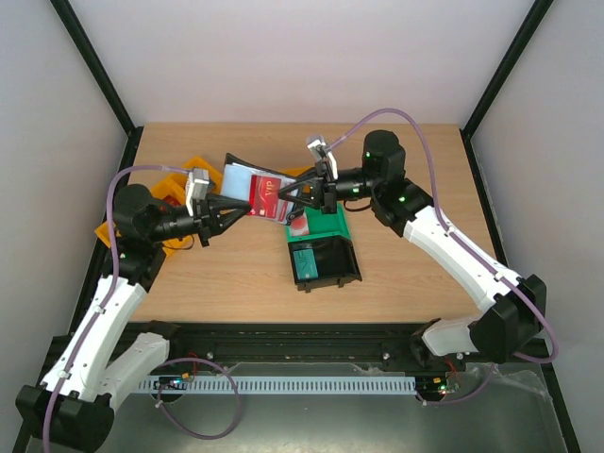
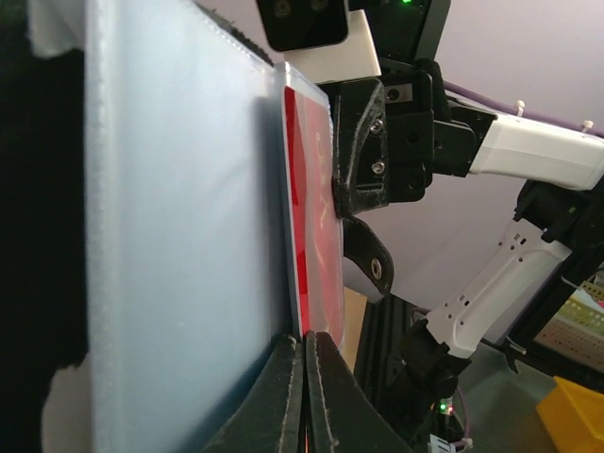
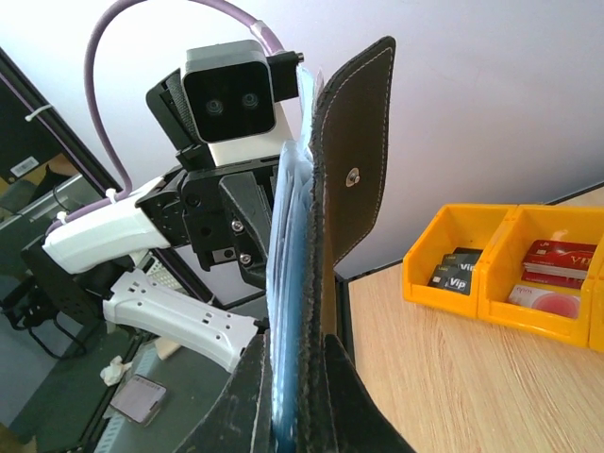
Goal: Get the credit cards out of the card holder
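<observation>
Only the top view shows the whole scene: the card holder [image 1: 241, 177] hangs open in the air above the far half of the worktop [image 1: 236, 274], between the left pincer [image 1: 242, 209] and the right pincer [image 1: 300, 195], with a red credit card [image 1: 268, 198] showing at its lower right side and a black bin [image 1: 344, 255] holding a teal card [image 1: 304, 260] just below; the left wrist view alone shows the card nearly edge-on beside the blue-grey lining, a finger [image 2: 363, 165] of the right pincer lying flat on its red face; there the left pincer is pinched narrow on the bottom edge where card and lining meet, and which of the two it grips cannot be told; the right wrist view hides the card but shows the black snap flap and lining rising from between the right pincer's closed fingers, and yellow bins [image 3: 472, 283] of cards on the worktop beyond.
</observation>
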{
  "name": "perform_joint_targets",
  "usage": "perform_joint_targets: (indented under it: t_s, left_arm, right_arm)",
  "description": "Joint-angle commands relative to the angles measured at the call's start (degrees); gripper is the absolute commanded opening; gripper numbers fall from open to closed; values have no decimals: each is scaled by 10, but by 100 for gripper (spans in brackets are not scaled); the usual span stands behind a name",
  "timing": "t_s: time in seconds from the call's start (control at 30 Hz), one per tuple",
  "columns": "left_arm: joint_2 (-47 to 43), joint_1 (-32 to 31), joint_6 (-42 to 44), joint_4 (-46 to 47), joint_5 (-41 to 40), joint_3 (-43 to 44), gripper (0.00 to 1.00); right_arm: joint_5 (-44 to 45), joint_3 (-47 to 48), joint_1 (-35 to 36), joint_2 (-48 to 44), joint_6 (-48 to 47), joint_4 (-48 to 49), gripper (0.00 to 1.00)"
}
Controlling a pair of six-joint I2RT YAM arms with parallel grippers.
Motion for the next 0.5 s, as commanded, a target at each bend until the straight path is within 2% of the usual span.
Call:
perform_joint_targets:
  t_s: [0.0,0.1,0.17,0.27,0.33,0.47]
  left_arm:
    - [3,-4,-1,20,13,8,2]
    - [-5,4,11,-13,-16,21,2]
    - [-5,35,34,-44,-41,33,2]
    - [7,99,66,-85,8,43,2]
    - [16,123,140,-158,21,62,2]
    - [41,132,321,-332,-23,118,2]
  right_arm:
    - [-27,-2,5,-18,6,39,2]
    - [-26,-1,2,-25,-20,14,1]
    - [-18,-4,-13,-28,-53,-24,2]
    - [15,-23,-63,-35,-76,-66,2]
    - [22,-36,-96,-45,-82,-80,2]
    - [35,-49,-148,-59,-95,-104,2]
